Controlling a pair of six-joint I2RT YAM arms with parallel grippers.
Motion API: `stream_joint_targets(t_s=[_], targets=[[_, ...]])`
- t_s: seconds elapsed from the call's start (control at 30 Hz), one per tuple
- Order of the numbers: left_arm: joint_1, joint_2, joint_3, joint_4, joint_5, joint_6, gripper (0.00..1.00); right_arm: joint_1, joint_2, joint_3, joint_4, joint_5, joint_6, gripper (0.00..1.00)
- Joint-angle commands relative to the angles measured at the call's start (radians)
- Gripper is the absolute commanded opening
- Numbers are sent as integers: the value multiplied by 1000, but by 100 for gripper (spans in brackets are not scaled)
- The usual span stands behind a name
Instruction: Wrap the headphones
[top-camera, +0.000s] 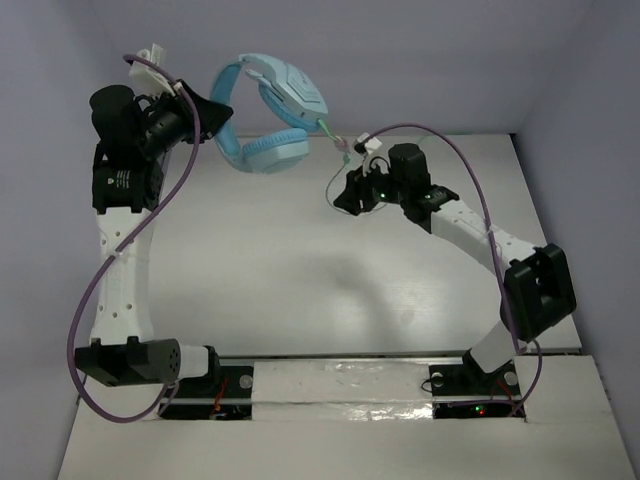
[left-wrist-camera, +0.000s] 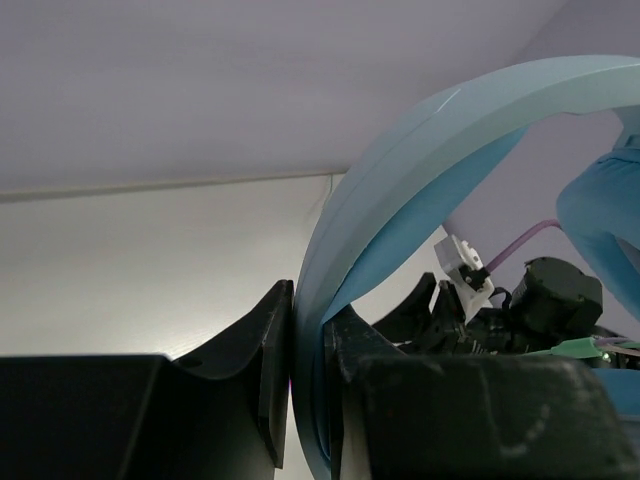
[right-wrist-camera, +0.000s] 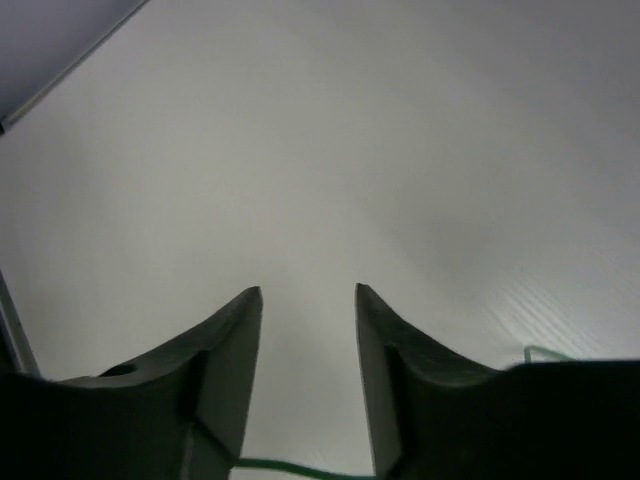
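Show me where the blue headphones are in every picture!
Top external: headphones top middle, held by the left gripper.
Left wrist: headband curving up from that gripper, right side.
Right wrist: only the thin green cable, bottom edge.
Shared landmark: the white table.

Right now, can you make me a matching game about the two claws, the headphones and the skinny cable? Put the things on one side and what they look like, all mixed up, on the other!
Things:
1. left claw
2. right claw
3. headphones
4. thin cable

What they look like:
A. light blue, lifted up by one claw
B. open, with nothing between its tips
C. pale green, trailing from an earcup
D. shut on the headband

Right pairs: 1-D, 2-B, 3-A, 4-C
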Motion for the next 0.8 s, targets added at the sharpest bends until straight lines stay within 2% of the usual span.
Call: stream_joint_targets(t_s=[0.0, 0.03, 0.07, 0.1, 0.13, 0.2, 0.27, 0.3, 0.33, 0.4, 0.43, 0.47, 0.53, 0.63, 0.77], targets=[[1, 0, 66, 79, 24, -56, 0, -32, -96, -43, 167, 105, 112, 44], [1, -8, 51, 79, 13, -47, 0, -41, -116, -61, 222, 204, 137, 30], [1, -10, 43, 79, -1, -43, 0, -56, -152, -63, 231, 226, 148, 28], [1, -11, 37, 78, -4, -40, 0, -57, -171, -65, 236, 257, 176, 18], [1, -10, 28, 79, -7, -37, 0, -57, -192, -69, 251, 338, 191, 16], [1, -7, 23, 75, -27, -26, 0, -81, -260, -74, 241, 291, 196, 17], [1, 3, 22, 85, -32, -32, 0, -81, -318, -103, 247, 308, 193, 20], [1, 7, 22, 91, -29, -41, 0, -81, -379, -117, 247, 312, 176, 22], [1, 16, 25, 107, -26, -50, 0, -81, -405, -134, 245, 300, 165, 39], [1, 24, 28, 124, -6, -73, 0, -81, -438, -158, 196, 234, 112, 62], [1, 29, 34, 127, -6, -79, 0, -81, -444, -157, 116, 182, 93, 83], [1, 27, 32, 130, -12, -84, 0, -81, -443, -158, 83, 170, 78, 88], [1, 15, 34, 131, -35, -95, 0, -81, -444, -187, 18, 179, 46, 91], [1, 12, 64, 134, -56, -115, 0, -81, -462, -268, 67, 173, 47, 91], [1, 30, 129, 118, -36, -135, 0, -72, -406, -244, -25, 107, -8, 88]])
